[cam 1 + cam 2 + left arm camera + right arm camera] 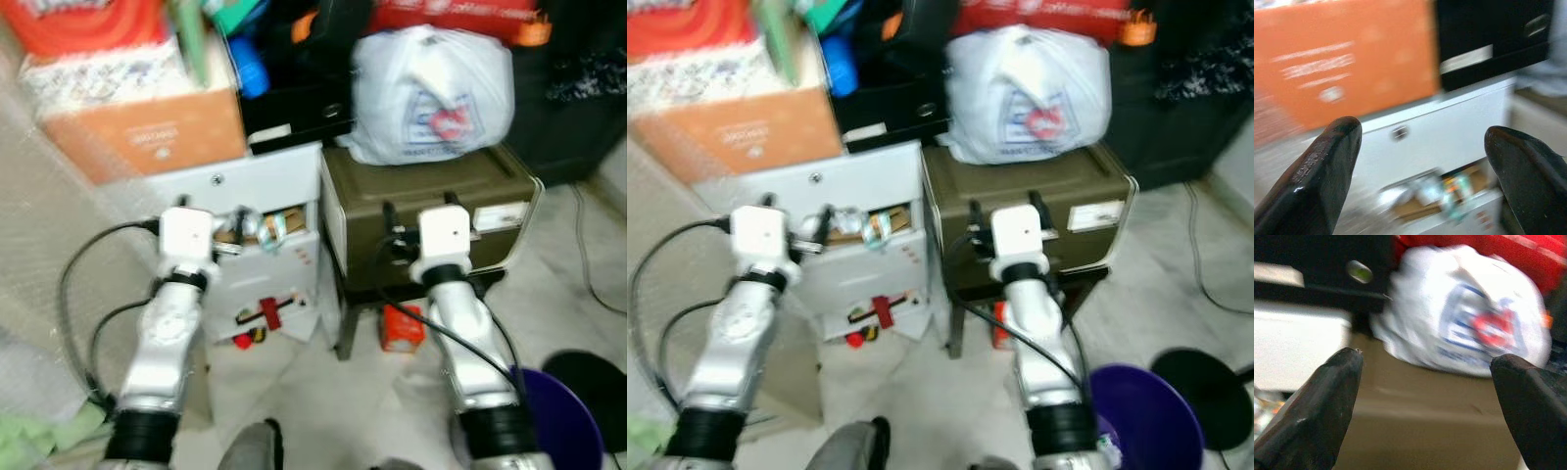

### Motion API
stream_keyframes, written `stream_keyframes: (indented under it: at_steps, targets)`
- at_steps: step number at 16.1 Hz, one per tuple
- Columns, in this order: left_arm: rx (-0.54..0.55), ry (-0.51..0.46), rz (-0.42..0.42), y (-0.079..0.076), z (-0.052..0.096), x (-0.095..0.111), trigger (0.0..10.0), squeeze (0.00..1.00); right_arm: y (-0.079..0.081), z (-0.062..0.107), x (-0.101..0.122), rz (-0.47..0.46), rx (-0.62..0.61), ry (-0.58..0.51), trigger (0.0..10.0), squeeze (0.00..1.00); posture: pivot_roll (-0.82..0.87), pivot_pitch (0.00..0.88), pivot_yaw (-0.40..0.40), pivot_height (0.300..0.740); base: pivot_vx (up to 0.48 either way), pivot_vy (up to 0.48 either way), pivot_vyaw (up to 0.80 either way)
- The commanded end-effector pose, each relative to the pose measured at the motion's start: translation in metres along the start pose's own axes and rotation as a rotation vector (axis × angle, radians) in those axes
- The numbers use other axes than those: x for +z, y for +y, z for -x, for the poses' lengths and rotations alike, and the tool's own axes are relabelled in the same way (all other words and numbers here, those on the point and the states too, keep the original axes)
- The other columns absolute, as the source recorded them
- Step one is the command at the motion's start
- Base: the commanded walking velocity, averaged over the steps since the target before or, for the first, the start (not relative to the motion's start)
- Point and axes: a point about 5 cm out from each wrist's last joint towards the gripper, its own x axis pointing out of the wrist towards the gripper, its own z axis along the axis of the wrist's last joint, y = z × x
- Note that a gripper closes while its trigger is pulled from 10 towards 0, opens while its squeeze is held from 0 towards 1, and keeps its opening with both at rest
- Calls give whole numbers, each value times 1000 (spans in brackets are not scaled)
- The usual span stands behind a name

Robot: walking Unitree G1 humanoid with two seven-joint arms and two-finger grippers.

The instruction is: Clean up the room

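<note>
Two silver arms reach forward in the head views, the left pincer [227, 227] just in front of a white cabinet [257, 186] whose open drawer [263, 240] holds a jumble of wrappers and small litter, and the right pincer [419, 211] just in front of one olive-brown box [431, 191]. Beyond the right pincer one tied white plastic bag [431, 93] with a red and blue print sits on top of that box. Above the left pincer one orange carton [147, 132] stands on the cabinet, and one black case [294, 108] stands beside it. Below the cabinet a few red bits [257, 323] lie on the floor, one small red box [403, 328] lies under the brown box, and one purple bowl [558, 426] sits beside the right forearm. In the left wrist view, the two black fingers [1317, 181] stand wide apart with nothing between them, and past them come the orange carton [1347, 63], the black case [1488, 39] and the white cabinet [1449, 127] with the littered drawer [1435, 193] below. In the right wrist view, its two fingers [1312, 416] are likewise spread wide and bare, and ahead of them the white bag [1469, 313] rests on the brown box [1425, 431].
</note>
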Motion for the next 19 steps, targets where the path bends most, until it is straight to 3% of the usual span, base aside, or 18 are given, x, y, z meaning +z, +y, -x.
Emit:
stream_keyframes:
  at_steps: [1,3,5,8,12,19]
  targets:
    - [-8,-20,-7,-1,4,6,10000,0,-11,2,2,14,-27,-2,10000,0,-22,41,44,740,0,0,800]
    - [-16,-1,-44,4,17,1,10000,0,-24,12,-1,46,-50,16,10000,0,-18,40,42,740,0,0,800]
    - [-4,55,-81,16,35,-12,10000,0,-36,33,-12,65,-73,83,10000,0,-20,39,41,740,0,0,681]
    - [-3,68,-96,19,43,-13,10000,0,-37,55,-20,81,-70,140,10000,0,-17,39,37,740,0,0,398]
    - [-8,61,-95,17,42,-9,10000,0,-40,56,-17,90,-85,147,10000,0,-23,44,39,740,0,0,0]
    - [-2,56,-81,16,39,-6,10000,0,-40,54,-14,92,-85,157,10000,0,-27,50,33,740,0,0,635]
